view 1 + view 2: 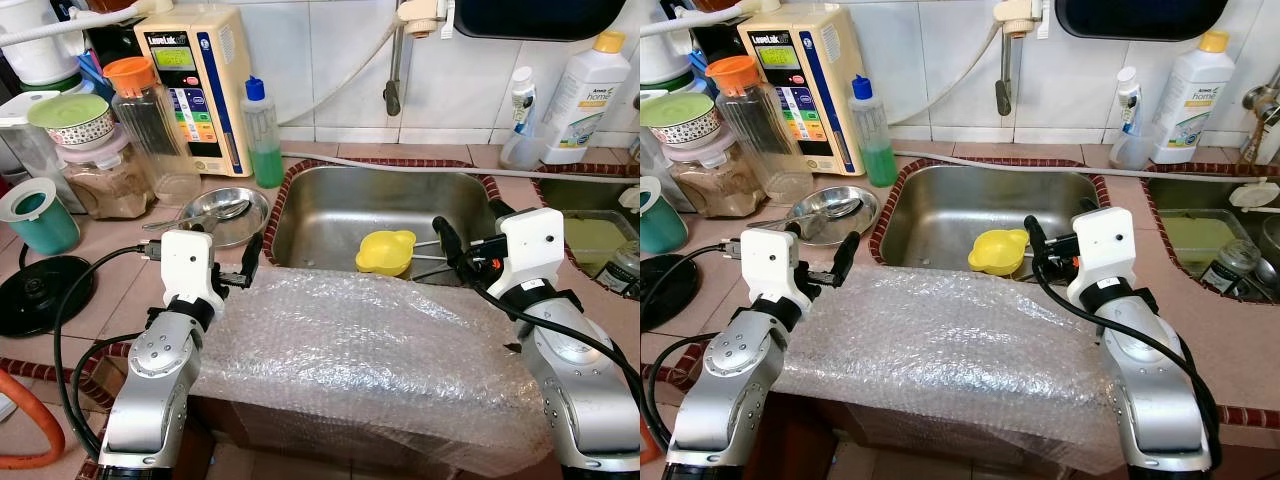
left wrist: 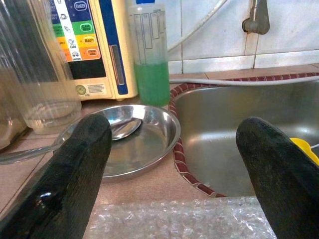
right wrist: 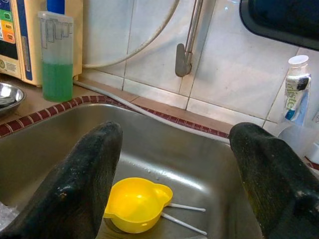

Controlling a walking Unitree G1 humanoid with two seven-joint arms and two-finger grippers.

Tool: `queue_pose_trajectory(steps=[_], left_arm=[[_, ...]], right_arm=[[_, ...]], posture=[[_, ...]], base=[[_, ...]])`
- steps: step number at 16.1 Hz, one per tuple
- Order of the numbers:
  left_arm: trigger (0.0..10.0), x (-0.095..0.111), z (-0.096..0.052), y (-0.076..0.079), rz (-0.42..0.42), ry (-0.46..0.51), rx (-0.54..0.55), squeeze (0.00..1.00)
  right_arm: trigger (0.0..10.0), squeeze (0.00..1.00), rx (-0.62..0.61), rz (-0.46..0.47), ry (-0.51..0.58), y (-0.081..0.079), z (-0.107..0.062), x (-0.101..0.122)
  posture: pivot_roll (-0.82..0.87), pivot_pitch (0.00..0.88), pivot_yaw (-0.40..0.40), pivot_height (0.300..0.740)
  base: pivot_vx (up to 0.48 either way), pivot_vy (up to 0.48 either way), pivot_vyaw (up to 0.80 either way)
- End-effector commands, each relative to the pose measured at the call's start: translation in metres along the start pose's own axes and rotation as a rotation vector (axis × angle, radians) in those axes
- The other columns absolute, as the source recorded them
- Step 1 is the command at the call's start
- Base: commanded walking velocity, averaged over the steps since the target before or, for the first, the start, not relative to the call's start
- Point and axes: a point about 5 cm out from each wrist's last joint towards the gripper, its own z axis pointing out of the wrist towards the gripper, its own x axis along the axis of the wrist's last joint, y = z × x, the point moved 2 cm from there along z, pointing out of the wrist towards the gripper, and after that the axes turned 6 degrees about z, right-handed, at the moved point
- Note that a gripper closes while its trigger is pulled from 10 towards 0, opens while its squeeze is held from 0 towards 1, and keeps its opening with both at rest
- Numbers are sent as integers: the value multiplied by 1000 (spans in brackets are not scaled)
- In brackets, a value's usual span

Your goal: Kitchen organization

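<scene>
With both jaws released, the right gripper [image 1: 442,243] at centre right should descend squarely over the yellow cup [image 1: 386,252] in the sink [image 1: 330,215] before clenching.

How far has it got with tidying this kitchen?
Barely started, it seems. Both claws, left and right, are open and holding nothing. The yellow cup sits in the sink, a spoon lies in the steel dish, and bottles and jars crowd the counter.
</scene>
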Motion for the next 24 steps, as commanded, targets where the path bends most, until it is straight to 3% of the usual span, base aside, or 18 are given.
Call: queue_pose_trajectory(steps=[1, 7, 11, 14, 18, 24], left_arm=[[10000, -2, -1, -1, 1, -11, -1, 0], [10000, -5, -1, -3, 4, -26, 36, 0], [10000, -3, 2, -2, 3, -19, 25, 0], [10000, -4, 1, -3, -3, -28, 29, 0], [10000, -2, 2, 2, -4, -10, -25, 0], [10000, -2, 1, 3, -6, -10, -35, 0]], right_arm=[[10000, 0, 8, 0, 11, -3, 2, 3], [10000, 0, 11, -2, 10, -4, 3, 2], [10000, 0, 13, -1, 15, -5, 5, 3], [10000, 0, 7, 4, 12, -5, 5, 2], [10000, 0, 7, 1, 14, -4, 5, 3], [10000, 0, 6, -2, 13, -5, 5, 3]], posture=[[-26, 0, 93, 740], [-25, 0, 92, 740], [-25, 0, 95, 740], [-25, 0, 97, 740], [-29, 0, 97, 740], [-30, 0, 98, 740]], base=[[0, 0, 0], [0, 0, 0], [0, 0, 720], [0, 0, 0], [0, 0, 0], [254, 0, 0]])
